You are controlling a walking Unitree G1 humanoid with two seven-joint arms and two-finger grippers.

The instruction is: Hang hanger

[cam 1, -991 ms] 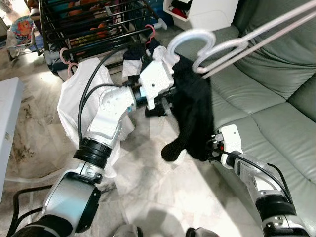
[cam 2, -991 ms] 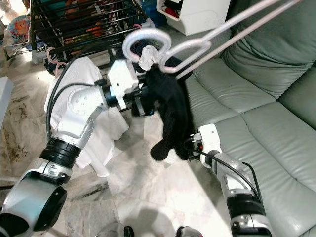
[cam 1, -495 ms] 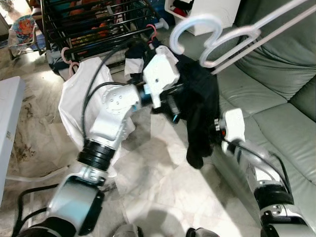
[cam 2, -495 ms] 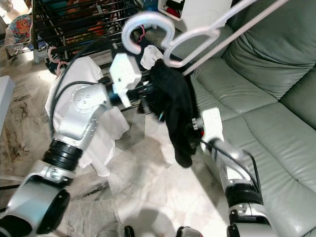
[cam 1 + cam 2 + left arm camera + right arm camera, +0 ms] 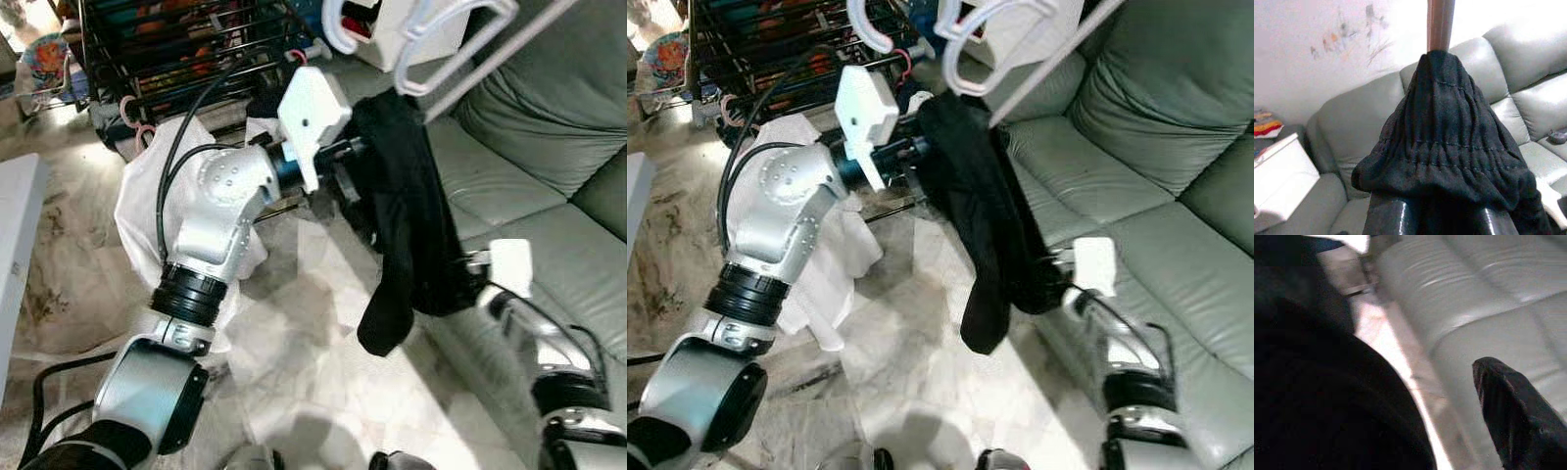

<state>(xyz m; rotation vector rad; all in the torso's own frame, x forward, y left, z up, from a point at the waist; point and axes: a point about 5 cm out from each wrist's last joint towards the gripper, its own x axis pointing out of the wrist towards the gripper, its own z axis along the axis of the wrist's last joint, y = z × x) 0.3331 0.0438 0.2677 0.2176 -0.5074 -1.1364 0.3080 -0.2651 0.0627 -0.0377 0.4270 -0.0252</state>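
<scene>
Two grippers at work over pale marble floor (image 5: 294, 392), beside grey-green leather sofa (image 5: 549, 147). Left gripper (image 5: 358, 181) raised at chest height, buried in black garment (image 5: 411, 225); fingers (image 5: 1388, 218) closed on bunched black cloth just under rod of hanger, seen in left wrist view. Hanger (image 5: 431, 39) pale, plastic, hook up near top edge of head views, tilted, garment draped over it and hanging down in long fold towards floor. Right gripper (image 5: 1053, 284) low beside sofa front, touching garment's lower part; one black finger (image 5: 1513, 411) apart from dark cloth, grip impossible to tell. White cloth (image 5: 157, 196) heaped behind left arm, black wire rack (image 5: 186, 49) further back
</scene>
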